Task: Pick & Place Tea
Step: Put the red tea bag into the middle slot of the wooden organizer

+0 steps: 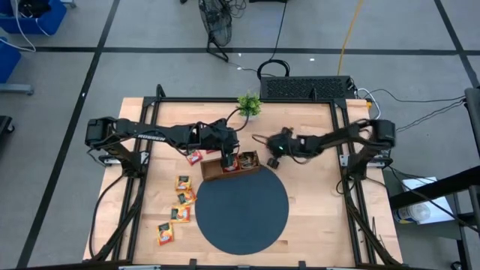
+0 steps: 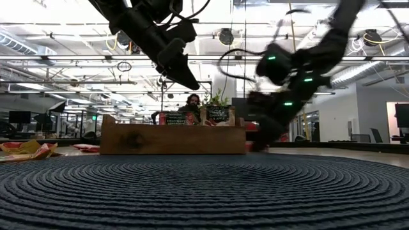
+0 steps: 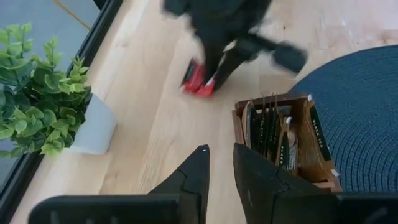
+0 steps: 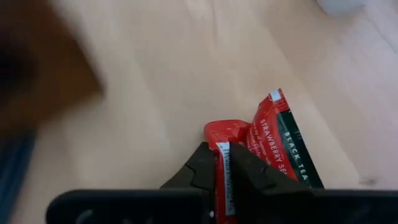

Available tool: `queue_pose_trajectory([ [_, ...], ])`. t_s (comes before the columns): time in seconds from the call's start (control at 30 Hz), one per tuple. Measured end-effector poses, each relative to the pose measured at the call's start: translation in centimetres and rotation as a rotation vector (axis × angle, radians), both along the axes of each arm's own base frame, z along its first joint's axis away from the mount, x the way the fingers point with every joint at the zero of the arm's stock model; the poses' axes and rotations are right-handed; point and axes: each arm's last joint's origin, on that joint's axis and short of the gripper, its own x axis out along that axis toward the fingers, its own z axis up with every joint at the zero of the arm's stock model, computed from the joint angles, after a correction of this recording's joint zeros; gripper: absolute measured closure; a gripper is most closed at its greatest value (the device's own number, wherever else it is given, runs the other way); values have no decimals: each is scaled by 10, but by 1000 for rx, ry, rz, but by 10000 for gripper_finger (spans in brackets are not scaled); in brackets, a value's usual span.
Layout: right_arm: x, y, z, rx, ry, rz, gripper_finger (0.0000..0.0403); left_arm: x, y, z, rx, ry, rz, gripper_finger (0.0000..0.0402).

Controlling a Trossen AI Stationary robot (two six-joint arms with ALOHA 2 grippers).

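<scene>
Currently mid-pick: right gripper (image 4: 222, 163) is clamped on a red tea sachet (image 4: 233, 134) lying on the table (image 1: 315, 225) just beside the wooden tray (image 1: 217, 174), toward the far edge. Next, by my reckoning: lift and carry to a compartment. Left gripper (image 3: 219, 163) hovers over the tray, fingers slightly apart, empty. A second sachet's print is partly cut off.

Overhead view straight down, low view level across mat (image 2: 204, 191), wrist views close, all sharing tray (image 1: 229, 166).
</scene>
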Motion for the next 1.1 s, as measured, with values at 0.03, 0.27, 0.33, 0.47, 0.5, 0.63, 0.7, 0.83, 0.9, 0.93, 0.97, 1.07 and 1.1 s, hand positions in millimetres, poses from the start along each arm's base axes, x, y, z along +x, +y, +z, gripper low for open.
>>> queue_pose_trajectory([
  [0.03, -1, 3, 9, -26, -15, 6, 384, 0, 0, 0, 0, -2, 0, 323],
  [0.27, -15, 37, 84, -133, -359, 186, 388, 2, 0, 3, 2, -35, -4, 323],
  [0.33, -25, 49, 92, -99, -518, 350, 388, 4, -1, 5, -9, -68, -29, 323],
  [0.47, -46, 67, 106, -30, -905, 701, 388, 10, -6, 13, -47, -171, -207, 323],
  [0.5, -52, 70, 105, -6, -970, 766, 388, 12, -8, 17, -60, -214, -268, 323],
  [0.63, -71, 78, 100, 75, -1134, 912, 388, 18, -12, 33, -141, -406, -429, 323],
  [0.7, -77, 81, 100, 96, -1186, 953, 388, 19, -11, 40, -182, -469, -439, 317],
  [0.83, -82, 90, 98, 171, -1195, 1045, 388, 24, -11, 43, -232, -545, -416, 276],
  [0.9, -83, 94, 100, 184, -1212, 1094, 388, 32, -13, 41, -291, -563, -396, 244],
  [0.93, -83, 96, 99, 194, -1210, 1107, 388, 38, -14, 37, -322, -547, -387, 226],
  [0.97, -83, 98, 99, 202, -1208, 1116, 388, 47, -16, 35, -339, -542, -387, 209],
  [1.07, -83, 104, 101, 211, -1235, 1170, 389, 71, -22, 27, -360, -502, -454, 165],
  [1.1, -83, 106, 102, 215, -1243, 1193, 389, 80, -26, 26, -354, -504, -513, 154],
])
